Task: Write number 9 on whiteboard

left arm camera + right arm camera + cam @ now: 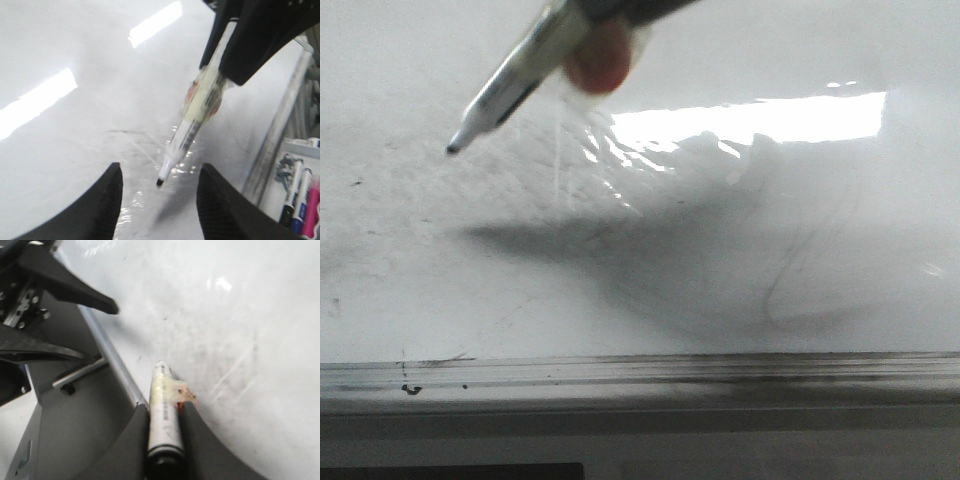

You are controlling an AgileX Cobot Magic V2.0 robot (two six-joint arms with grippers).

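The whiteboard [440, 290] fills the front view, glossy white with grey smudges and a grey rail [640, 372] along its near edge. No black number 9 shows on it, only a faint grey curved smear [785, 285]. My right gripper [165, 410] is shut on a white marker [162, 415] wrapped with clear and red tape. The marker [520, 80] slants down to the left, its black tip [452, 149] a little above the board and apart from its shadow. My left gripper [160, 167] is open and empty, its jaws on either side of the marker tip [160, 182] in the left wrist view.
Several spare markers [300, 202], black, blue and pink, lie in a holder beyond the board's rail [280, 135]. Ceiling lights glare on the board [760, 118]. A left gripper finger [80, 290] shows over the board's edge in the right wrist view.
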